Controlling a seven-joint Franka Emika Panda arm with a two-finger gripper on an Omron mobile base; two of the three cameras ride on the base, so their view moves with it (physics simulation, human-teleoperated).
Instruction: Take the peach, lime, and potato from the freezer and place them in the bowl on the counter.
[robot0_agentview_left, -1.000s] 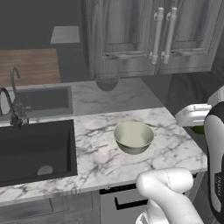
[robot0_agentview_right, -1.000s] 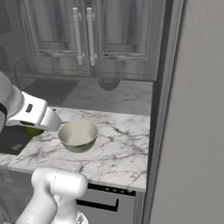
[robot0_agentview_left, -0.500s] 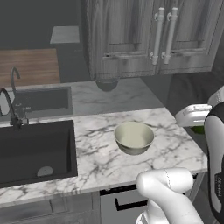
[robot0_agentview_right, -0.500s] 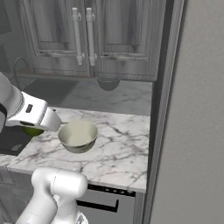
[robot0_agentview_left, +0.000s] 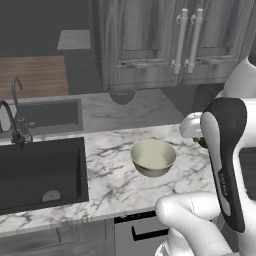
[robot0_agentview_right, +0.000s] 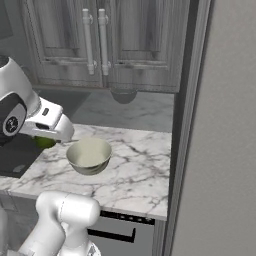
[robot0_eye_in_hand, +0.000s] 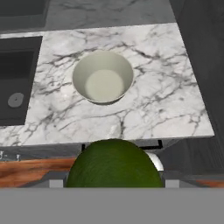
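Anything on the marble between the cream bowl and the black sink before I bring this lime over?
Nothing: in the hand view, bare white veined marble counter runs from the pale cream bowl to the black sink.

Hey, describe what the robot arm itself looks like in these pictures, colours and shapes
The arm is glossy white with rounded, tube-like links and bulbous elbows. A dark grey to black panel runs down one link, bearing small pale lettering too small to read. A round dark joint cap shows on the arm in the right base view. The hand is a blocky white piece. No cables show.

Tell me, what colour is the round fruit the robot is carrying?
Green: it is the lime, clearest in the hand view, away from the counter's bowl.
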